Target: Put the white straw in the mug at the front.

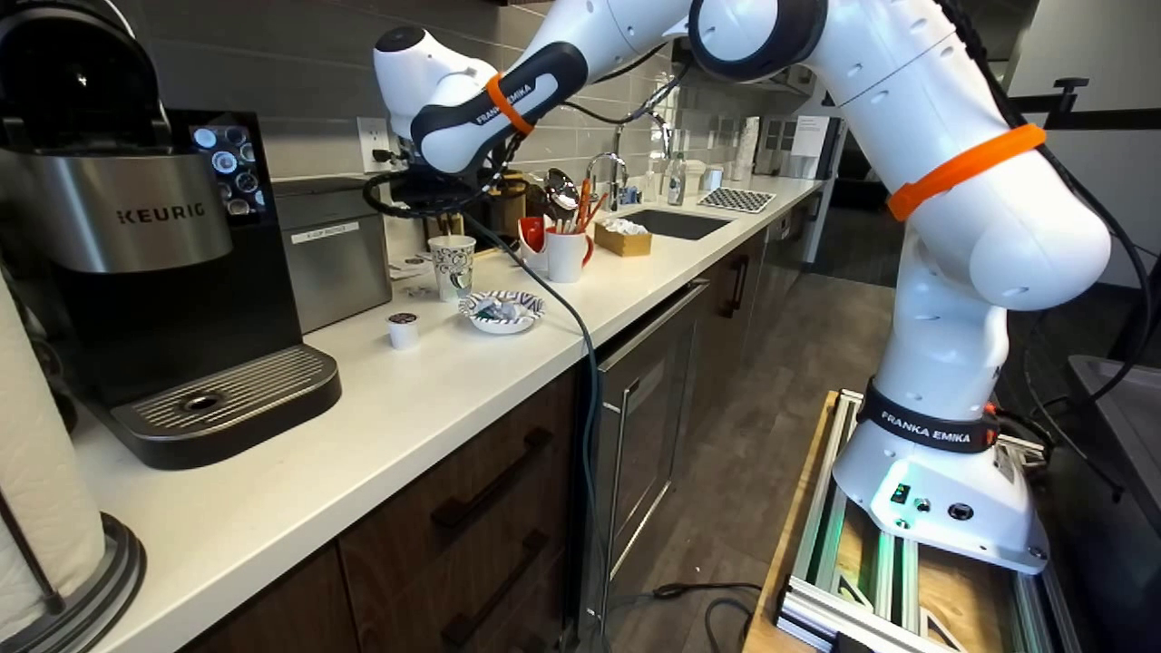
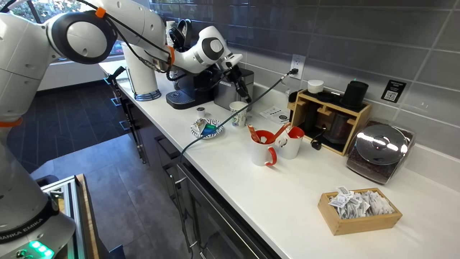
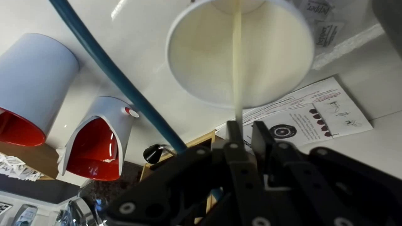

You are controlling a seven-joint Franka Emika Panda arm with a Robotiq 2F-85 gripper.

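Pointing down at a patterned cup [image 3: 201, 56], your pincer [image 3: 246, 130] has its dark fingers [image 3: 233, 138] close together, a narrow gap showing between the tips in the wrist view. The pale straw [image 3: 237, 62] runs from inside that cup up to those tips, beside or against one of them; whether your pincer grips it cannot be told. In an exterior view your fingertips [image 2: 248, 98] hang just above the cup's rim. Across the teal cable [image 3: 125, 89] from the cup, well apart from your pincer, stands the white mug [image 2: 260, 155] with the red handle, nearer the front edge of the surface [image 2: 287, 205] than the second white mug [image 2: 290, 147] just beside it. Orange-red sticks [image 2: 254, 134] rise out of the red-handled mug in both exterior views. Toward that same front edge, just beside the cup, sits a patterned dish [image 1: 499, 327] of small packets [image 1: 503, 311]; a white pod [image 1: 404, 336] stands between it and the coffee machine [image 1: 177, 304]. Beyond the mugs, farther from your pincer, a wooden box [image 2: 364, 223] of paper packets [image 2: 359, 205] rests on the surface.
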